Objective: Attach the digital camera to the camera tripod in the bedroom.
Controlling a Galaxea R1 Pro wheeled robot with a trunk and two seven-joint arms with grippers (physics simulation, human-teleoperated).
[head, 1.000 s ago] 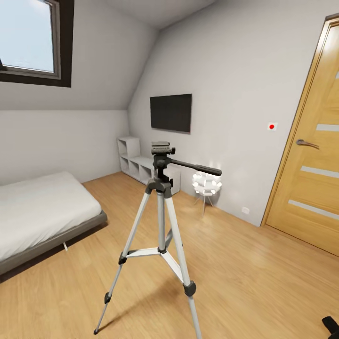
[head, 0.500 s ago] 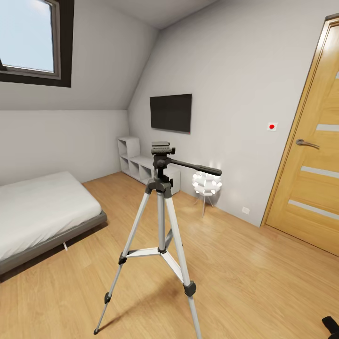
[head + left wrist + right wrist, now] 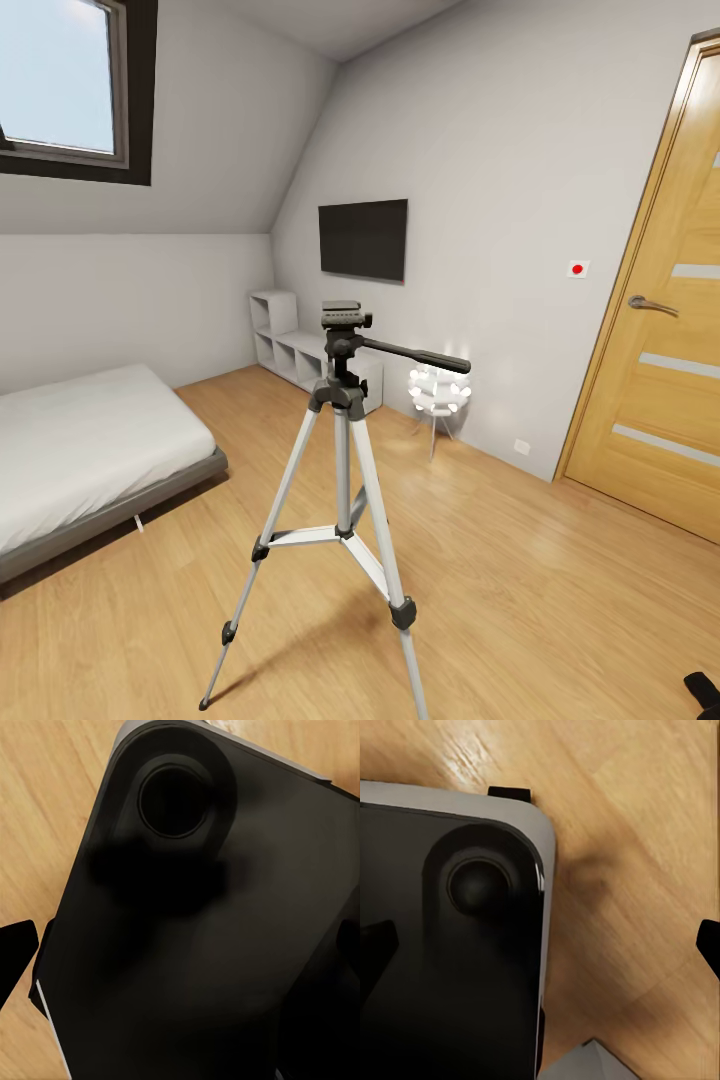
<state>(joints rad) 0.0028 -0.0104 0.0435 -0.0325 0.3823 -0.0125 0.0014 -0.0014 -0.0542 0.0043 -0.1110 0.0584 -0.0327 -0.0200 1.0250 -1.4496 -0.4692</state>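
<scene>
In the bedroom point(image 3: 560, 600) | camera tripod point(image 3: 343, 470) upright, head bare | cube shelves point(image 3: 290, 350) look vacant | gripper spread: cannot tell

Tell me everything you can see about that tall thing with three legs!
The tripod stands upright on the wood floor, in the middle of the room. Its three long legs look like silver-white metal, with black joints and black feet, spread wide and linked by short silver braces to a centre post. On top sits a dark grey head with a flat plate, bare, with no camera on it. A long dark handle sticks out toward the door. Only the floor touches it.
</scene>
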